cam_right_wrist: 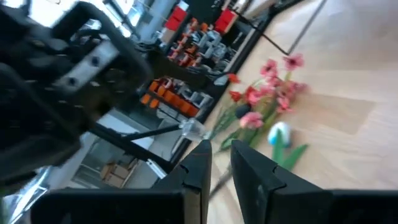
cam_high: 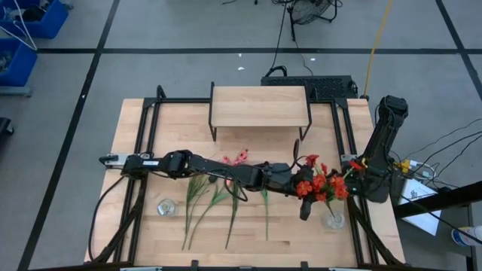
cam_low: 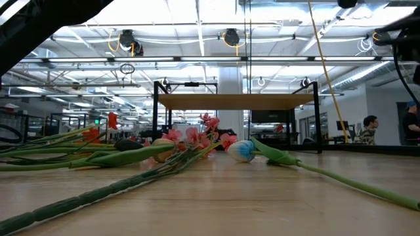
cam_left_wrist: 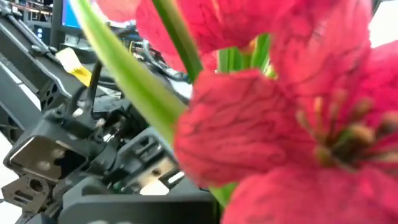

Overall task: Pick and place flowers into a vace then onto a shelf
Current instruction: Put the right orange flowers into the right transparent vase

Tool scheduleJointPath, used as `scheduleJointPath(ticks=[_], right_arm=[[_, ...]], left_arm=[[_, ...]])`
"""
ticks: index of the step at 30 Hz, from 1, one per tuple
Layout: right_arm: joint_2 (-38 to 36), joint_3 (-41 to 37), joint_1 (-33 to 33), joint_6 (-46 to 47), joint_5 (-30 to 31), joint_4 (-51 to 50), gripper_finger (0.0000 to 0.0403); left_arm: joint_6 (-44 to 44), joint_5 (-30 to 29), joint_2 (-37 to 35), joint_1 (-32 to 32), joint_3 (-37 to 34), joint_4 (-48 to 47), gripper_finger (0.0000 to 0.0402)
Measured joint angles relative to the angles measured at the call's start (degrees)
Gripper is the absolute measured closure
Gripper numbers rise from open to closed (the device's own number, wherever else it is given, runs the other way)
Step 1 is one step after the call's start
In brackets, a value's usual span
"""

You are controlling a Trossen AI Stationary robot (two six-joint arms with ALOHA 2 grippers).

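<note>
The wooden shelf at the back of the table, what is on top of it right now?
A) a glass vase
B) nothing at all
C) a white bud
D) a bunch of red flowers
B: in the high view the shelf shows only a bare plank top, while the red flowers are over by the glass vase near the front of the table.

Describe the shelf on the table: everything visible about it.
The shelf is a low rectangular riser with a light wood plank top on thin black metal legs. It stands upright at the table's far edge, near the middle. Nothing rests on its top in the high view, and the low view shows open space beneath. No flower or gripper touches it; the stems lie on the table in front of it.
</note>
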Motion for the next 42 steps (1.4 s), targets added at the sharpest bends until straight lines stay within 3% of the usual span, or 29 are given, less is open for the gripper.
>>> scheduleJointPath(ticks=[4, 8, 14, 18, 23, 30, 33, 39, 42], right_arm=[[-0.1, 0.0, 0.0, -9.5, -0.1, 10.1, 0.0357], [-0.6, 0.1, 0.1, -16.5, -2.0, 16.3, 0.0393], [-2.6, 0.1, 2.1, -18.2, -3.3, 17.1, 0.0401], [-3.1, 0.5, 4.8, -17.3, -4.3, 17.0, 0.0402], [-3.3, 5.1, 7.9, -21.8, -1.5, 15.2, 0.0402], [-4.4, 12.7, 15.7, -29.8, 8.2, 9.4, 0.0403], [-4.5, 13.6, 17.0, -36.5, 10.8, 12.2, 0.0403], [-4.9, 14.4, 15.6, -63.1, 10.9, 30.0, 0.0403], [-4.7, 14.4, 15.1, -69.0, 10.8, 32.9, 0.0403]], left_arm=[[-0.7, -0.1, 0.0, 0.0, 0.0, 0.3, 0.0383], [-0.8, -0.2, 0.0, 0.0, 0.0, -0.1, 0.0372], [-0.8, -0.2, 0.0, 0.1, 0.0, -0.1, 0.0393], [-1.2, -0.3, 0.0, 0.1, 0.0, 0.0, 0.0381], [-2.6, -0.5, 0.0, 0.1, 0.0, 0.0, 0.0365], [-2.5, -0.6, 0.0, 0.1, 0.0, 0.0, 0.0393], [-2.6, -0.7, 0.0, 0.1, 0.0, 0.1, 0.0388], [-2.6, -0.7, 0.0, 0.1, 0.0, 0.0, 0.0364], [-2.6, -0.7, 0.0, 0.2, 0.0, 0.0, 0.0372]])
